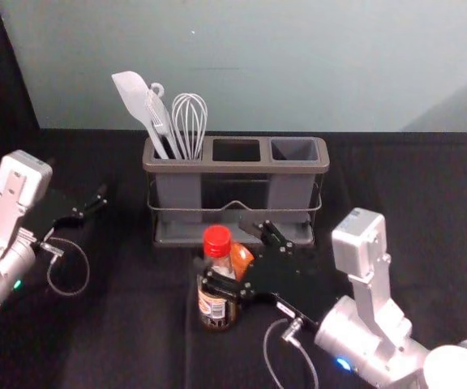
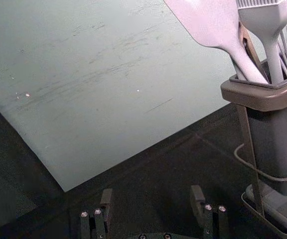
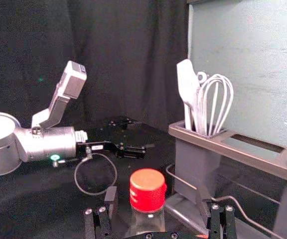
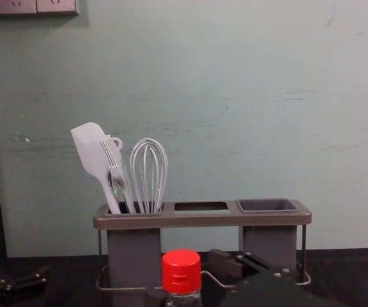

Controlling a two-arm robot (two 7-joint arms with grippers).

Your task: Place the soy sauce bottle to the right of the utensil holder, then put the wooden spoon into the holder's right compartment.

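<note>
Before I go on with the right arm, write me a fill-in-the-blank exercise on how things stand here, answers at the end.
The cap on the soy sauce bottle is ____. The right gripper is at the bottle, not shut but ____. The spatula and the whisk share the utensil holder's ____ compartment. The end compartment with no utensils showing in it is the ____ one.

Missing words: red; open; left; right.
</note>
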